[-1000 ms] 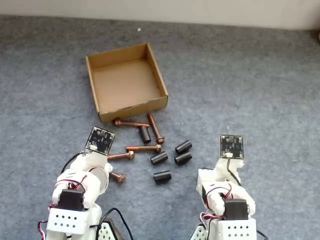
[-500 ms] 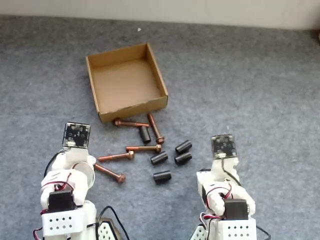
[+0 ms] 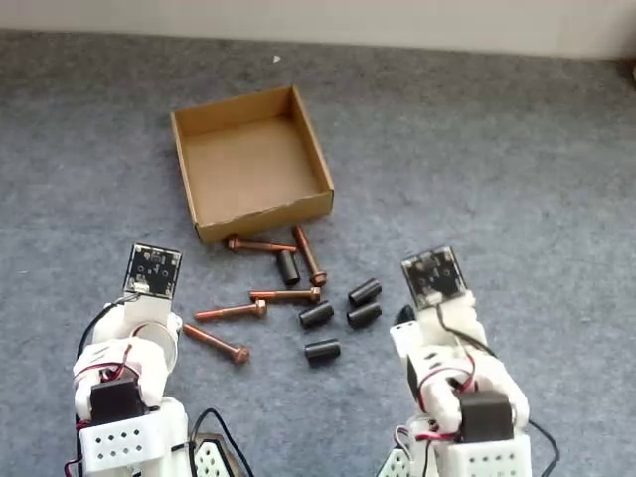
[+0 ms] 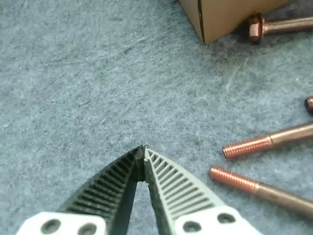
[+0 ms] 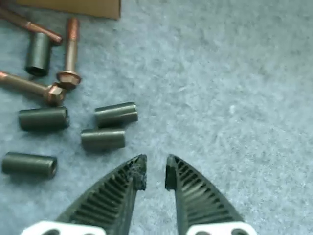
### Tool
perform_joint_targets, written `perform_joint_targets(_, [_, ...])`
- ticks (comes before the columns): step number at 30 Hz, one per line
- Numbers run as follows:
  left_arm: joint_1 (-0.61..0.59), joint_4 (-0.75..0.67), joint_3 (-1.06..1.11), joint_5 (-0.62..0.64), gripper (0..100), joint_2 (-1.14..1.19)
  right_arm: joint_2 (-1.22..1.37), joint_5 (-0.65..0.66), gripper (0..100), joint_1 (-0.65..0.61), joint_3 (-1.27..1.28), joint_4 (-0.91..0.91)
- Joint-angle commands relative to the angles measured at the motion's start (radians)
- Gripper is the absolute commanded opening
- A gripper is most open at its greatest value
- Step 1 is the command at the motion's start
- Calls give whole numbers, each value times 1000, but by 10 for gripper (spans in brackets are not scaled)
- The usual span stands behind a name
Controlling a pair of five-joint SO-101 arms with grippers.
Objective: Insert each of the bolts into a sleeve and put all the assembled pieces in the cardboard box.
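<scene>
On the grey carpet (image 3: 517,149), left of centre and toward the far side, an open cardboard box (image 3: 248,164) is recorded, its brown floor exposed. Just near of the box's near wall, five copper bolts (image 3: 286,294) and five black sleeves (image 3: 316,315) are found lying loose on the carpet; no bolt is seated in a sleeve. One bolt is laid along the foot of the box wall, and a second lies angled beside it, with one sleeve between them. The other four sleeves are grouped to the right of the remaining bolts. The nearest bolt (image 3: 215,344) is positioned just right of the left arm, and the nearest sleeve (image 3: 322,351) lies between the two arms. The left gripper (image 4: 143,149) is held over bare carpet to the left of the bolts, its jaws closed together with nothing between them. The right gripper (image 5: 155,171) is held over the carpet just near and right of the sleeve group. Its fingertips are parted by a narrow gap, and nothing is gripped.
</scene>
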Motion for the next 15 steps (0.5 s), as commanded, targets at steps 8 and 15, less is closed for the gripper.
perform_joint_targets(8, [-8, 0, -1, -9, 21, -5, 705, 14, 188, -242, -332, -28])
perform_joint_targets(15, [-8, 0, 13, -9, 21, -5, 966, 198, 203, -321, -449, -44])
